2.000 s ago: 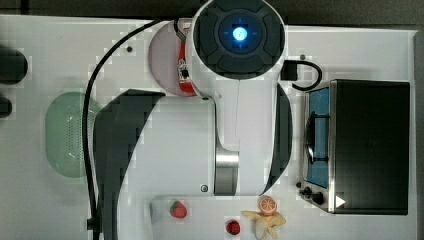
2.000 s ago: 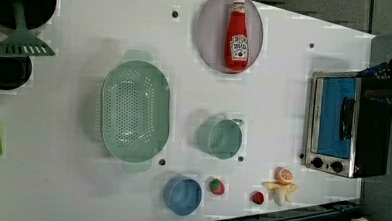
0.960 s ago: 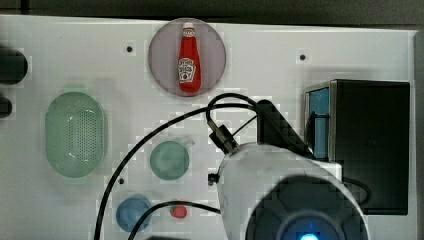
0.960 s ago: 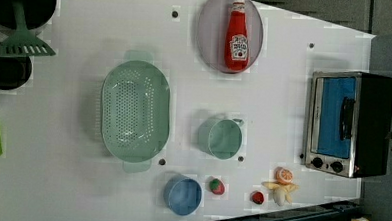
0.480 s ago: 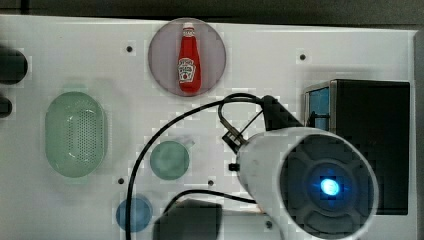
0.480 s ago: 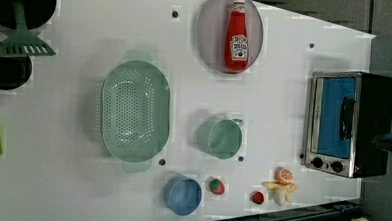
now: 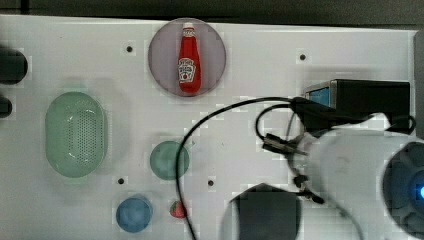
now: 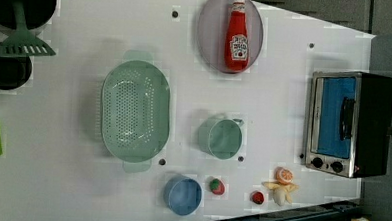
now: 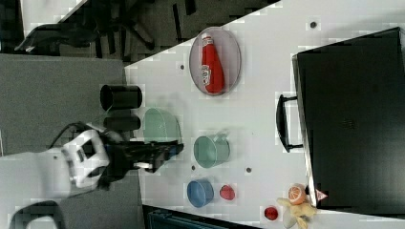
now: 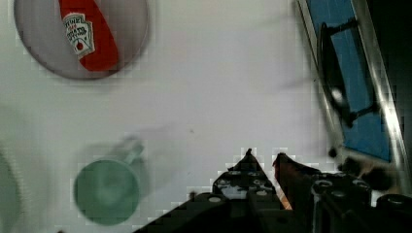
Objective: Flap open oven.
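Observation:
The oven (image 8: 348, 124) stands at the left view's right edge with its bluish glass door shut and its dark handle (image 8: 347, 118) flat against the glass. It also shows as a black box (image 9: 353, 119) in the right view, and partly under my arm (image 7: 370, 97) in the top view. My gripper (image 10: 264, 156) hangs high above the white table, short of the oven door (image 10: 350, 87), and touches nothing. Its fingertips (image 10: 248, 154) stand a narrow gap apart with nothing between them. In the right view the gripper (image 9: 175, 149) points toward the oven from far off.
A ketchup bottle (image 8: 238, 40) lies on a purple plate (image 8: 210, 36). A green colander (image 8: 135, 110), green cup (image 8: 222, 137), blue bowl (image 8: 183, 195), strawberry (image 8: 216, 186) and toy fruit (image 8: 280, 187) dot the table. My arm's white body (image 7: 360, 175) and cable (image 7: 220, 112) cover the top view's lower right.
My arm has swung toward the top view's right, uncovering the blue bowl and green cup. The oven door has stayed shut.

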